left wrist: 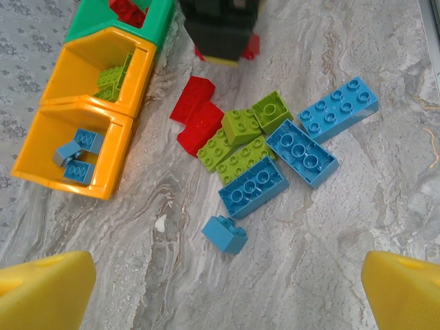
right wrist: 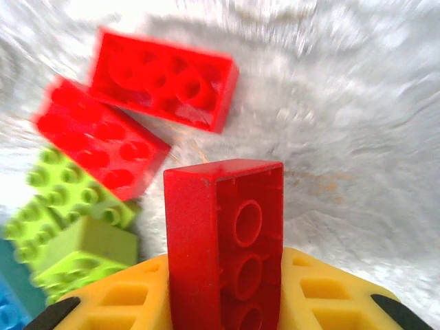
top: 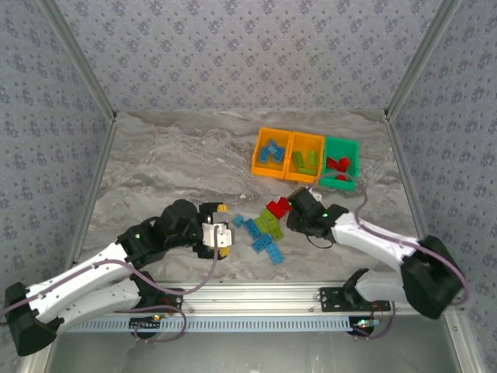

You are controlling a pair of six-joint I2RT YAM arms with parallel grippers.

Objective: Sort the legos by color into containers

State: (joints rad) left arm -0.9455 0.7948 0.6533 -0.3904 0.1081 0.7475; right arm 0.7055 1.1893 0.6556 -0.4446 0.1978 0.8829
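The table has three bins with some bricks sorted inside. A pile of bricks near them is not sorted yet. The left gripper is wide open. The right gripper squeezes one red brick.

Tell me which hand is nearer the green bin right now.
Right. The right hand, gripping a red brick, is close to the green bin's near side. The left hand hangs open across the loose brick pile, farther from the bin.
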